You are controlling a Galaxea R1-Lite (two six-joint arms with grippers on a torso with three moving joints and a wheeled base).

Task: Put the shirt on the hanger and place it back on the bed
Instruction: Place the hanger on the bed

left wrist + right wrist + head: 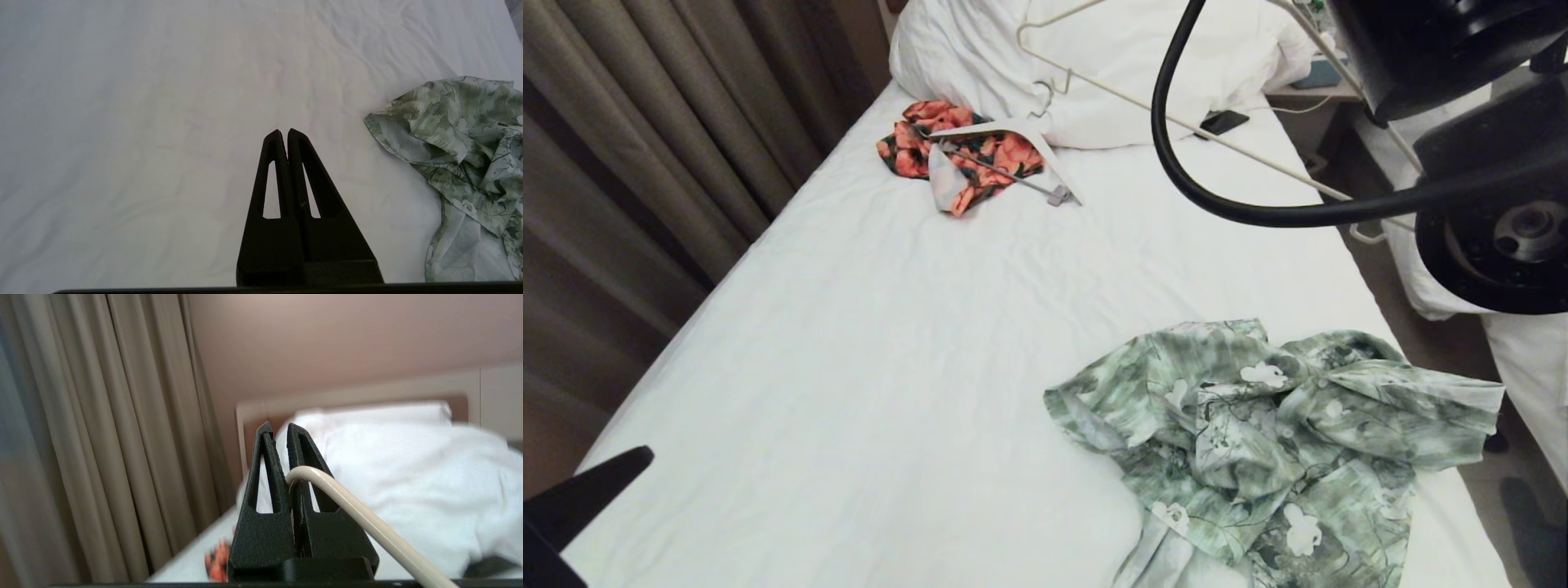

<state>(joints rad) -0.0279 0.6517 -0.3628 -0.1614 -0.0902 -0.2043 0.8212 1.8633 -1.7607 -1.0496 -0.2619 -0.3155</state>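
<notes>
The green leafy-print shirt (1282, 441) lies crumpled on the bed (890, 343) near its front right edge; its edge also shows in the left wrist view (461, 151). The thin cream hanger (1111, 90) hangs tilted in the air over the pillows, clear of the sheet. My right gripper (278, 428) is shut on the hanger's wire (367, 522), up high and facing the headboard. My left gripper (284, 132) is shut with nothing in it, low over bare sheet to the left of the shirt, and its tip shows at the near left corner (641, 456).
An orange-and-black floral garment (980, 155) lies with a thicker white clip hanger (1045, 155) in front of the pillows (980, 49). A dark phone (1223, 122) rests by the pillow. Curtains (645, 122) run along the left, and a second bed (1527, 367) stands on the right.
</notes>
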